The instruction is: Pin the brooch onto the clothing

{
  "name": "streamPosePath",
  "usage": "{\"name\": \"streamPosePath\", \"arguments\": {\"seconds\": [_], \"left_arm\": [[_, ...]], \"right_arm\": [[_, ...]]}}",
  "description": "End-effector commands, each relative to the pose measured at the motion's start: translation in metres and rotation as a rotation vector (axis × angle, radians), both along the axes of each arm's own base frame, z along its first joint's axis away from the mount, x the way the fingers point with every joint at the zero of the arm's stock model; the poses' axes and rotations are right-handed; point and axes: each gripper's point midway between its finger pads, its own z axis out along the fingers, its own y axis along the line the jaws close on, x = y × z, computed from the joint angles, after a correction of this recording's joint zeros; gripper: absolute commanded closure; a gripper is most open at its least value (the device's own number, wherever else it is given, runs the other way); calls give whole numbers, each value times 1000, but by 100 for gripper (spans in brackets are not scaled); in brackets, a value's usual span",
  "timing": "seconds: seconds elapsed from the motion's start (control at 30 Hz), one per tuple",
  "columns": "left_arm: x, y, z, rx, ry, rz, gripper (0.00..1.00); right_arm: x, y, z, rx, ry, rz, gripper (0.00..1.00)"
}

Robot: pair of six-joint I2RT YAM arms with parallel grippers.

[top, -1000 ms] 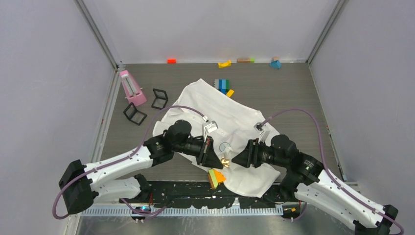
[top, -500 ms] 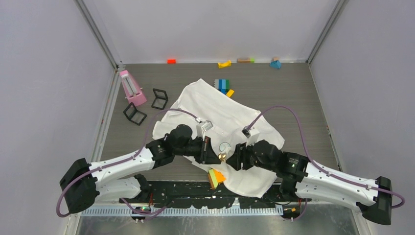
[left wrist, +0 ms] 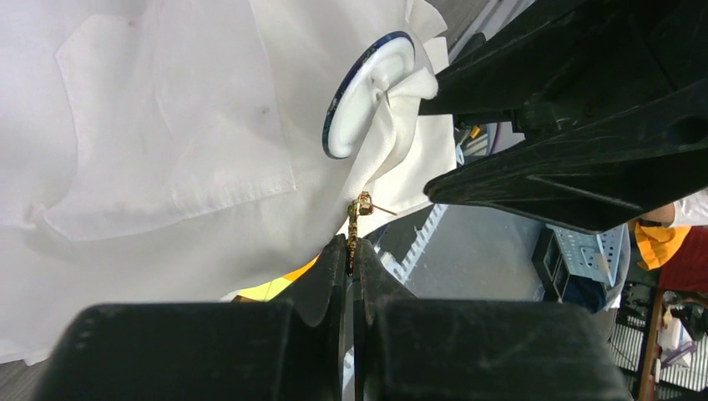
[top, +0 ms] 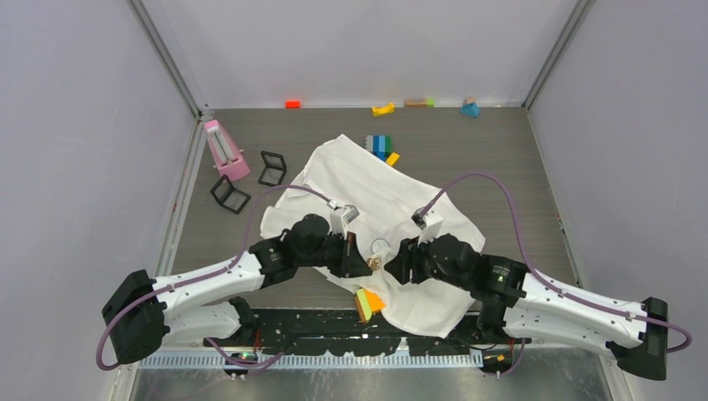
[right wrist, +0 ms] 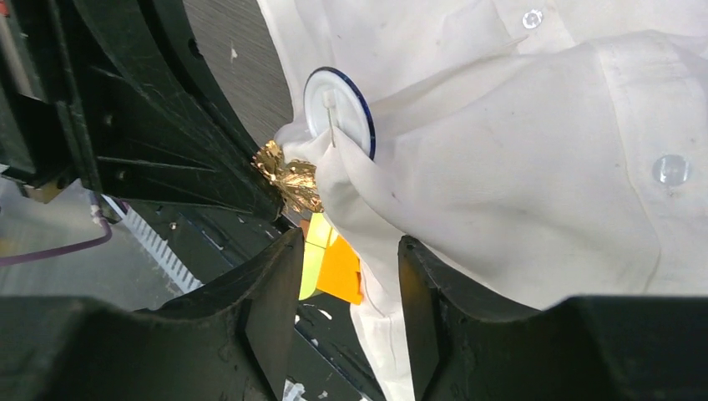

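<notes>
The brooch, tiny, stiff and light, likely handles best by its gold part, now pinched in the left tool; the right tool is spread beside the limp shirt.

No readable text, label or number in any view. White shirt, brooch, pink box at 10 o'clock, coloured blocks at 12 o'clock: no lettering legible on them.

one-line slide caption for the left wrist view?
Left hand pinches the brooch by its gold part, disc against bunched white shirt; right hand open opposite.
</notes>
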Motion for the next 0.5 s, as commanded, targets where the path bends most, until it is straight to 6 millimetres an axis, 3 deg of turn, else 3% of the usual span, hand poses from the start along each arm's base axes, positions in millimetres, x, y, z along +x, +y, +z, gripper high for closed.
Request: {"name": "streamPosePath", "arguments": {"seconds": [0.0, 0.17, 0.3, 0.47], "left_arm": [[10, 3, 0, 0, -31, 61, 100], [14, 6, -1, 9, -66, 85, 100], [13, 3, -4, 50, -99, 70, 100], [14, 3, -4, 67, -116, 82, 100]], "right_arm": [[6, 16, 8, 20, -23, 17, 50], [8, 17, 0, -3, -23, 12, 55], [12, 16, 7, -3, -53, 2, 58], [20, 14, 7, -29, -88, -15, 50]]}}
